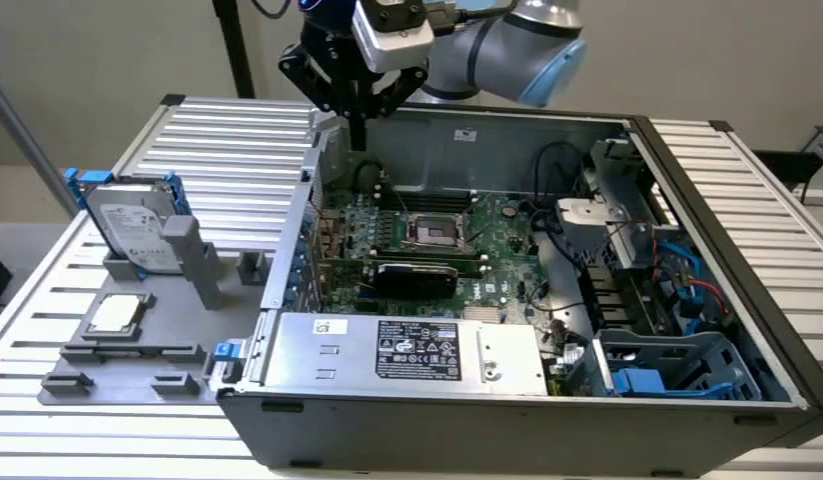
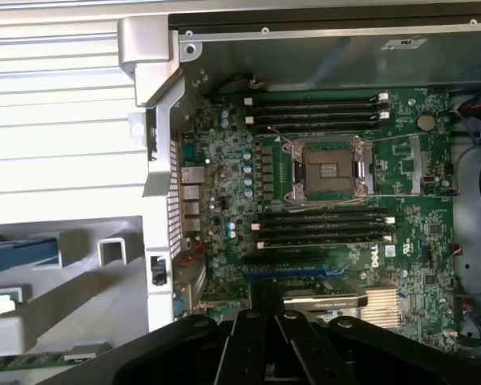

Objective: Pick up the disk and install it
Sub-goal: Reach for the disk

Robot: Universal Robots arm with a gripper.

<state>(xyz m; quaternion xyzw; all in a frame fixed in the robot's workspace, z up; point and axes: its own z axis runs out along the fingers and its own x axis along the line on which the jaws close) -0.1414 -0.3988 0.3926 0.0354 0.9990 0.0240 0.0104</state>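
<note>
Gripper [image 1: 359, 128] clenched, empty, above case rim [image 1: 314, 165]; disk [image 1: 134, 225] stands well apart, the exterior view's left; arriving shut could topple it

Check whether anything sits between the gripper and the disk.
Nothing visible. The gripper, shut, hangs above the case's side wall; the disk stands upright in a grey holder outside that wall, top edge exposed.

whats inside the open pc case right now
A green motherboard with its CPU socket, a silver power supply, cables and a blue-grey plastic cage. Whatever lies under the power supply is covered. The disk stands outside, in a grey stand.
</note>
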